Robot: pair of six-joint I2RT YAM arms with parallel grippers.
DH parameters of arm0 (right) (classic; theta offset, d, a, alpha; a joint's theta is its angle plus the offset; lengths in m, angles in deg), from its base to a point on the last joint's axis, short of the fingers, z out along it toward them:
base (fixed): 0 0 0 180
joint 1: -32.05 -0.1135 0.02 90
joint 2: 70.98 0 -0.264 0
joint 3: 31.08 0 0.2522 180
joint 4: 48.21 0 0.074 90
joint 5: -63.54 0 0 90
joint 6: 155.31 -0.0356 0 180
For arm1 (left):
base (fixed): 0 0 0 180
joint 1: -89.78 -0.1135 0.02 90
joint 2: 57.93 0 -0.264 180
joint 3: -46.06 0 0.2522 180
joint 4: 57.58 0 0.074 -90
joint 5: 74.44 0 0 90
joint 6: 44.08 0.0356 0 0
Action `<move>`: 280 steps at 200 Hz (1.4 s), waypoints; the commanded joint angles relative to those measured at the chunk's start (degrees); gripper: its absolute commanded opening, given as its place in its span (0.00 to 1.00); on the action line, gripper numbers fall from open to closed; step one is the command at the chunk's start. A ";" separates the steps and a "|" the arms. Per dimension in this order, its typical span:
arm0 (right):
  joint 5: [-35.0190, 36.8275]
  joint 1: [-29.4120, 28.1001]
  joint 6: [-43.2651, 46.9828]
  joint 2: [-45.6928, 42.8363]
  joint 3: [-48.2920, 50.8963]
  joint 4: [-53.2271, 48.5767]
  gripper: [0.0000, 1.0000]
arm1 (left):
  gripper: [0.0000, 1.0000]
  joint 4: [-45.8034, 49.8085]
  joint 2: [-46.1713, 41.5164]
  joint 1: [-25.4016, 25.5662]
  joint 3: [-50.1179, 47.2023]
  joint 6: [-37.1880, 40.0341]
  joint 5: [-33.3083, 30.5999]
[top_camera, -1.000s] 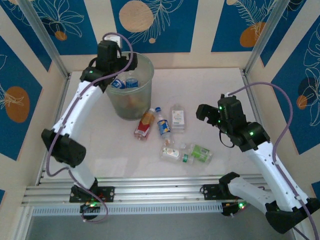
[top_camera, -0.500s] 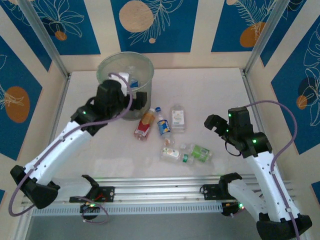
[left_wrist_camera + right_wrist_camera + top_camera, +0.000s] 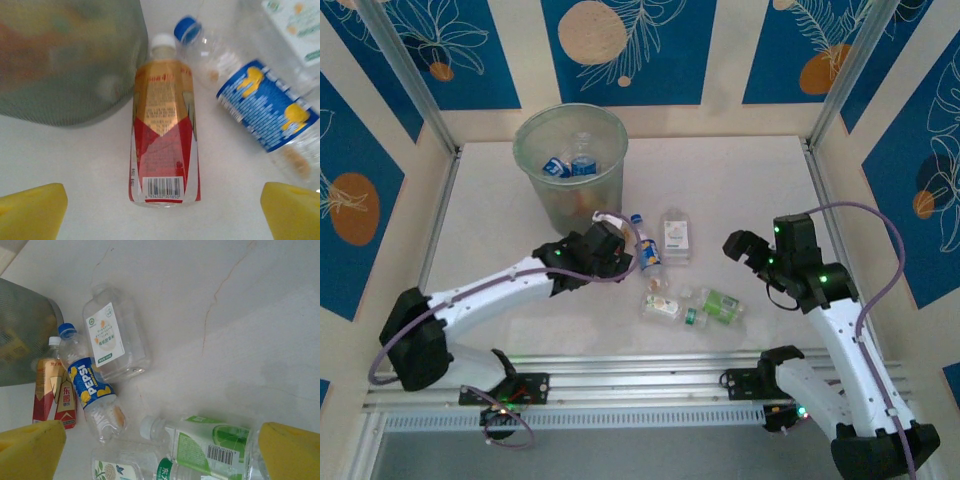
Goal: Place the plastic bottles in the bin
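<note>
The left hand (image 3: 160, 215) is wide open, right over the red and orange bottle (image 3: 164, 150). That bottle lies on the surface (image 3: 740, 180) beside the bin (image 3: 560, 205). The right hand (image 3: 160, 450) is open above the green bottle (image 3: 210, 442). Two blue bottles (image 3: 570, 165) sit in the bin.

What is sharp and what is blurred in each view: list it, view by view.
Left wrist: the red-and-orange bottle is sharp down to its barcode, while the bin beside it is a soft blur. Right wrist: evenly lit, the Pepsi bottle label readable, faint shadows on the table. Top external: flat light, coarse detail, bottle labels unreadable.
</note>
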 commanded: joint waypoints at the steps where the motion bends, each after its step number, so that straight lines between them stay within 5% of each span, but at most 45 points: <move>1: -0.49 0.28 0.72 0.45 0.15 0.12 0.99 | 1.00 -2.66 3.20 -0.03 0.71 0.92 -0.34; 186: 6.53 0.20 -0.86 -0.18 0.85 -1.47 0.99 | 0.83 0.88 24.18 -9.14 10.06 2.26 4.67; 280: 6.60 0.24 -0.95 -0.47 0.74 -0.89 0.99 | 0.52 2.28 20.71 -9.41 7.74 2.27 3.95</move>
